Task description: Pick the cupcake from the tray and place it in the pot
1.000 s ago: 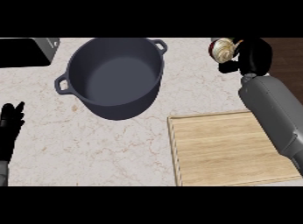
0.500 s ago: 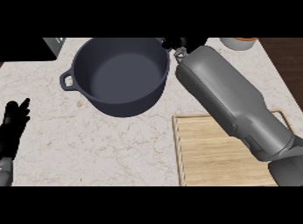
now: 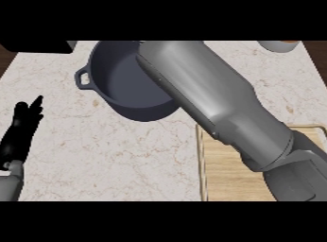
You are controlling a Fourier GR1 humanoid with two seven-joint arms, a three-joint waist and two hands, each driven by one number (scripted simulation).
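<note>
The dark grey pot (image 3: 122, 90) stands at the far middle of the counter, with a handle on its left. My right forearm (image 3: 215, 99) rises from the lower right and lies across the pot's right half, hiding that side. Its hand is past the view's top edge and does not show. No cupcake shows in the head view. The wooden tray (image 3: 226, 182) lies at the lower right, partly under the forearm, and its visible part is bare. My left hand (image 3: 18, 134) rests open at the left edge, fingers up.
A black object (image 3: 37, 46) sits at the far left corner. At the far right corner the edge of a pale round thing (image 3: 281, 45) shows. Marble counter spreads between the left hand and the tray.
My right arm has swung left from the far right of the counter to over the pot. The cupcake held in its hand a second ago is now out of sight. The left hand stayed still.
</note>
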